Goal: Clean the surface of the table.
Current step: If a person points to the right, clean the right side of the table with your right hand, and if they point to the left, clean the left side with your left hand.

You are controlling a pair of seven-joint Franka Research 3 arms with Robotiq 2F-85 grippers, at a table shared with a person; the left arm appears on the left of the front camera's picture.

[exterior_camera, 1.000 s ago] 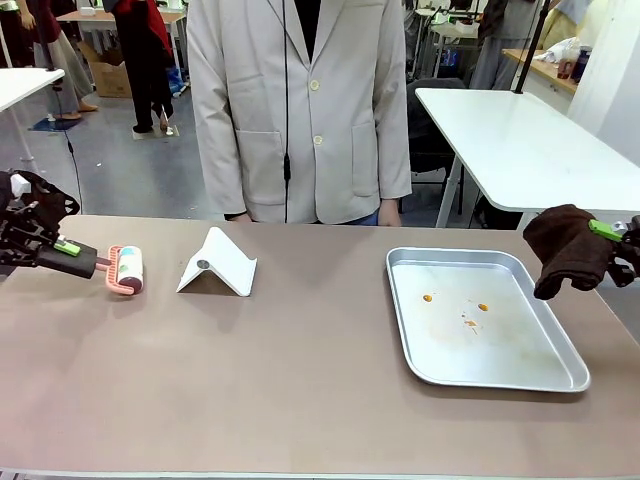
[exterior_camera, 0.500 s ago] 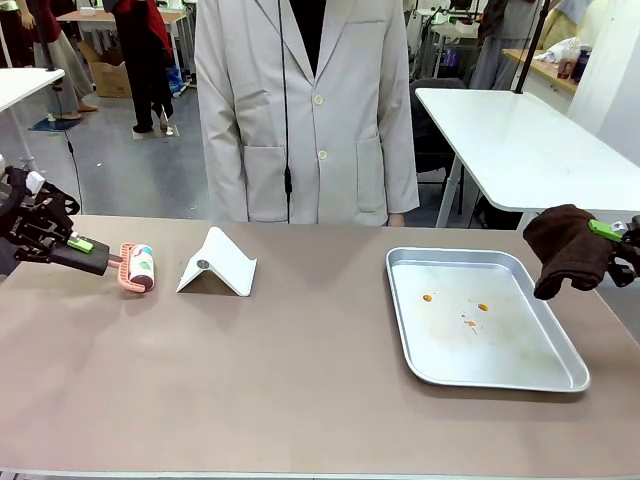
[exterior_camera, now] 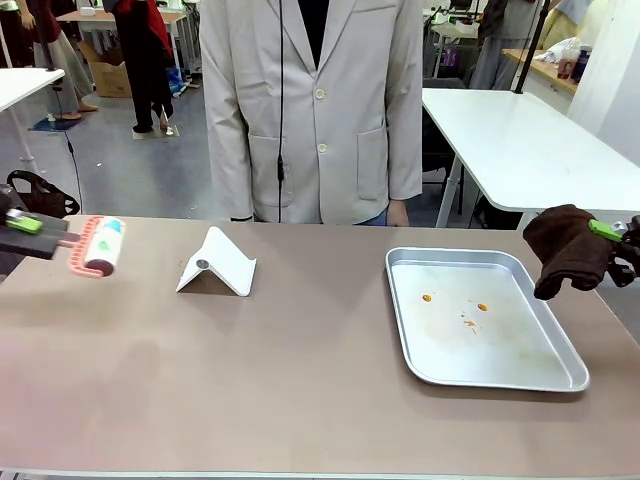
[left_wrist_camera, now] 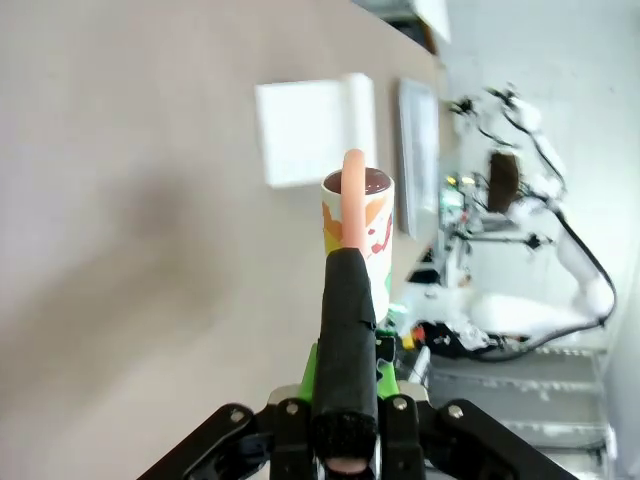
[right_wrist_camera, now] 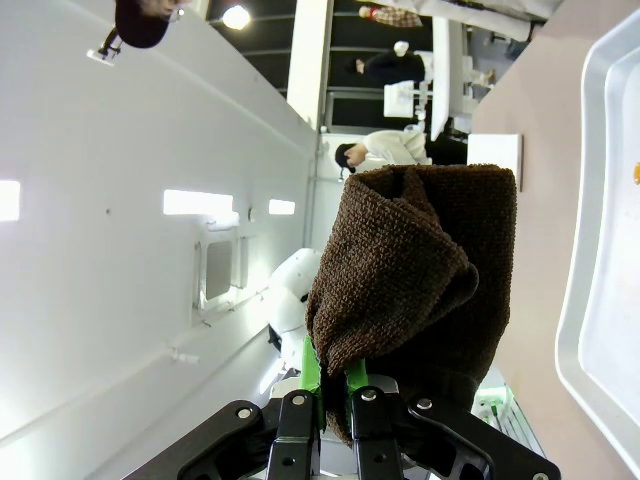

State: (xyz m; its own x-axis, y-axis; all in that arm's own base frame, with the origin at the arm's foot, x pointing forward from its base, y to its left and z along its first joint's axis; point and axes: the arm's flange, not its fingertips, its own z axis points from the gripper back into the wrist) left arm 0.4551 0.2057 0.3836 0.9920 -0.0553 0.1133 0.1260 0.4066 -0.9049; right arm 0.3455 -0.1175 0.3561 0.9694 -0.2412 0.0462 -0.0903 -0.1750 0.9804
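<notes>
Leftward and slightly up is where the roller (exterior_camera: 98, 245) has gone in the last second, pulled back toward the left edge and away from the white stand (exterior_camera: 218, 265). My left gripper (exterior_camera: 24, 223) is clamped on its black handle; the left wrist view shows the green pads pinching the handle, with the drum straight ahead. My right gripper (exterior_camera: 606, 231) hangs at the right edge, closed around a brown cloth (exterior_camera: 565, 250) beyond the tray (exterior_camera: 500, 384).

The table (exterior_camera: 280, 380) spreads below and to the right of the roller, with its bare left half nearest my left arm. The drum is well clear of the top. Its axis runs roughly front to back and the handle points left, so a sweep along the table's length would roll it properly. I judge the next stroke belongs to the left arm: lower the drum and push right, stopping short of the stand.
</notes>
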